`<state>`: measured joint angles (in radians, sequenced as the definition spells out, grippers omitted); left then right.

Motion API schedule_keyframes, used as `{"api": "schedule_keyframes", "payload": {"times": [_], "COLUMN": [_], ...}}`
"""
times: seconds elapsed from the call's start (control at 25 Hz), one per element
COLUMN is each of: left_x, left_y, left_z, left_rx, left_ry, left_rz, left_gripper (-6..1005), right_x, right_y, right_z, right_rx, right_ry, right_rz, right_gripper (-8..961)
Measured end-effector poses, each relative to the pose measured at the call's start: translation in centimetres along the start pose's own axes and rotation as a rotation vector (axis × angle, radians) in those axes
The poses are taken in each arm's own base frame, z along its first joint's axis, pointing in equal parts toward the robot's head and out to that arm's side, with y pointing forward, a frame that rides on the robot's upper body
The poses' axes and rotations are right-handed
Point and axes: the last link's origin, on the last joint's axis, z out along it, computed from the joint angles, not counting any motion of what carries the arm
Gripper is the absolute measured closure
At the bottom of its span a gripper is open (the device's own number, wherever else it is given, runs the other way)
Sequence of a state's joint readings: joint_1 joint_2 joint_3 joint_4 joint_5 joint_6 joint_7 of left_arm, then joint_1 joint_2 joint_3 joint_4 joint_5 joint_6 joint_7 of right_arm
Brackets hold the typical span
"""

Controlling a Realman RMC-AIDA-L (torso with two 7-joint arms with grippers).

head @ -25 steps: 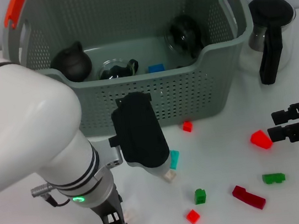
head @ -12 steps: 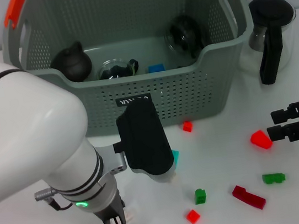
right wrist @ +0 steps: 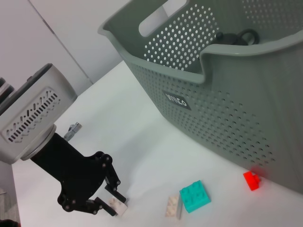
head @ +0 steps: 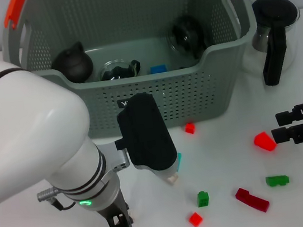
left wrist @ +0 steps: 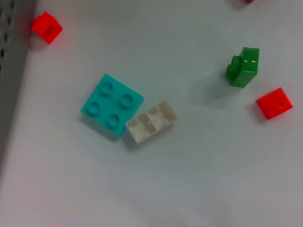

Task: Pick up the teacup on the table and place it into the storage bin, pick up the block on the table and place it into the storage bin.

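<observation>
Left hand (head: 121, 226) low at frame edge, grip cannot be told | right hand (head: 280, 127) released, beside red block (head: 264, 141)

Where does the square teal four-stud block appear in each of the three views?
Head view: square teal four-stud block, mostly hidden behind the black wrist camera housing.
Left wrist view: left of centre, fully visible.
Right wrist view: near the bottom edge.
Shared landmark: small white brick touching it.

Lab-like white tabletop (head: 222, 137) strewn with toy bricks
</observation>
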<state>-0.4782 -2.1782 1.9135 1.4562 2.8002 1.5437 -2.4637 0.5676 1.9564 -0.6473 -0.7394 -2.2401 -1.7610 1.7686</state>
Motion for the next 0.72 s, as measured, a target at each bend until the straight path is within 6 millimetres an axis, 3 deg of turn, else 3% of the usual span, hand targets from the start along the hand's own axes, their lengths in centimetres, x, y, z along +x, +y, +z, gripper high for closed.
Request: {"api": "schedule_keyframes", "payload": {"times": [0.16, 0.28, 0.48, 0.6, 0.72], "left_x": [0.4, 1.4, 3.4, 3.2, 2.6], "left_y": [-0.1, -0.1, -0.5, -2.8, -6.6], "left_z": [-0.7, -3.2, -11.4, -16.4, -19.5], "left_rx": [0.012, 0.019, -0.065, -0.057, 0.02], "left_ry": [0.022, 0.121, 0.509, 0.729, 0.873], "left_rz": [-0.001, -0.019, -0.096, -0.137, -0.212], "left_gripper": [803, 809, 810, 791, 773], "right_x": [0.0, 0.0, 0.0, 0.0, 0.0], "right_y": [0.0, -0.1, -0.1, -0.1, -0.1], "right_z": [0.0, -0.1, -0.1, -0.2, -0.2], "right_rx": [0.001, 0.004, 0.007, 0.007, 0.006], "right_ry": [0.0, -0.001, -0.001, 0.001, 0.004], "right_rz": [-0.001, -0.001, -0.002, -0.002, -0.002], "right_gripper": [269, 269, 269, 270, 270]}}
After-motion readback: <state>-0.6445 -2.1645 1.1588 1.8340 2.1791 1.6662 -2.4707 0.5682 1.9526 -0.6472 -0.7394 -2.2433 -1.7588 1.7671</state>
